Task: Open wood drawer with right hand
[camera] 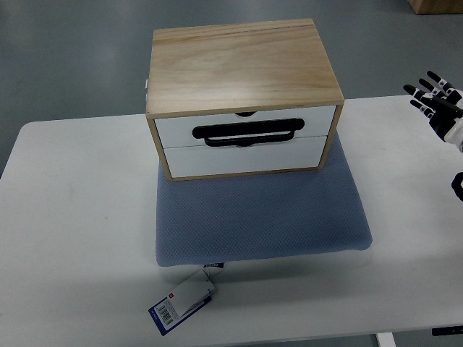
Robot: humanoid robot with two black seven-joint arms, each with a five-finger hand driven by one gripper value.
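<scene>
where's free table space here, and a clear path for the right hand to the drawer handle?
Bare table left of the pad, and right of it below the right hand. A narrower strip in front, partly taken by the tag. The pad's front half is also free. From the hand to the handle on the drawer box, nothing intervenes.

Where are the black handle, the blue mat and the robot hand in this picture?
black handle [246, 134], top view, middle of its bar.
blue mat [264, 217], top view, bare part in front of the drawer box.
right robot hand [436, 103], top view, its palm.
</scene>
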